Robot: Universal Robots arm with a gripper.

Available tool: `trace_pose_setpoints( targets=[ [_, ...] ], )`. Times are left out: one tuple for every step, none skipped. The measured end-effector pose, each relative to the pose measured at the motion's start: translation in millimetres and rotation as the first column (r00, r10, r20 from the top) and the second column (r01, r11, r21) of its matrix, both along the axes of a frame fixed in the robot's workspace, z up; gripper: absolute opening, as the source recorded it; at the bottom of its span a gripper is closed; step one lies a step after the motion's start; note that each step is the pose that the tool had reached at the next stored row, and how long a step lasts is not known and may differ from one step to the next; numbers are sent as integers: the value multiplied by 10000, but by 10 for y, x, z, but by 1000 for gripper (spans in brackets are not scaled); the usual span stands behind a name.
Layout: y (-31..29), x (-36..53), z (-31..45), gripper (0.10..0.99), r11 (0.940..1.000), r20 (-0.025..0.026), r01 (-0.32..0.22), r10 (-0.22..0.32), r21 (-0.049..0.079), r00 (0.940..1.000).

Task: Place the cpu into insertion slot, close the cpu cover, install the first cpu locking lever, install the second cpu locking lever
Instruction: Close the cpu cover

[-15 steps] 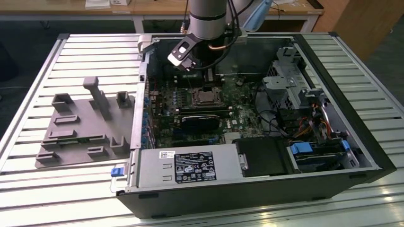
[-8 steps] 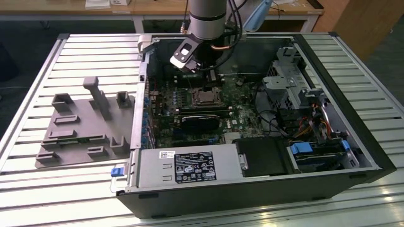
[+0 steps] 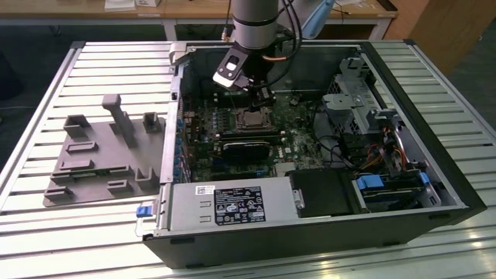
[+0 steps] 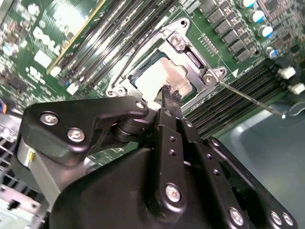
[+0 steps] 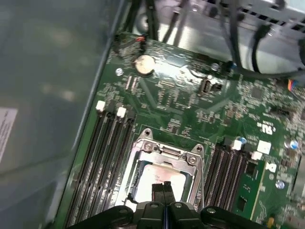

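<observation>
Obs.: cpu [image 4: 155,78] sits in its socket near the middle of the motherboard [image 5: 181,95]. The cpu cover [image 5: 167,153] appears to lie flat around it.

Gripper [image 4: 169,94] hangs just above the chip's metal top. Its fingers are pressed together with nothing between them.

Judgement: the chip is light, stiff and thin, with a fragile underside, so hold it by the edges only. The cover is thin sheet metal; press it on the frame, not on the chip.

The second wrist view shows a thin wire locking lever [image 4: 248,98] angling away from the socket corner. The exterior view shows the computer case [image 3: 310,241] lying open.
</observation>
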State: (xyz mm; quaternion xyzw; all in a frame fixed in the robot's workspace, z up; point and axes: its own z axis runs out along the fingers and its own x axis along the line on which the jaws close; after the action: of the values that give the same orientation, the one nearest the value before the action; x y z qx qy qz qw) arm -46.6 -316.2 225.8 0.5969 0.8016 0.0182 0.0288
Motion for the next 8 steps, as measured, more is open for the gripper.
trace_pose_setpoints(
  targets=[
    [0, 0, 0, 102, 9998, 0, -180, 180, 0, 9998],
    [0, 0, -1, 102, 9994, 0, -359, 359, 0, 9994],
    [0, 0, -1, 102, 9985, 0, -540, 540, 0, 9985],
    [0, 0, -2, 102, 9974, 0, -718, 718, 0, 9974],
    [0, 0, -2, 102, 9960, 0, -898, 898, 0, 9960],
    [0, 0, -3, 102, 9941, 0, -1082, 1082, 0, 9941],
    [0, 0, -3, 102, 9919, 0, -1272, 1272, 0, 9919],
    [0, 0, -4, 102, 9894, 0, -1455, 1455, 0, 9894]
  ],
)
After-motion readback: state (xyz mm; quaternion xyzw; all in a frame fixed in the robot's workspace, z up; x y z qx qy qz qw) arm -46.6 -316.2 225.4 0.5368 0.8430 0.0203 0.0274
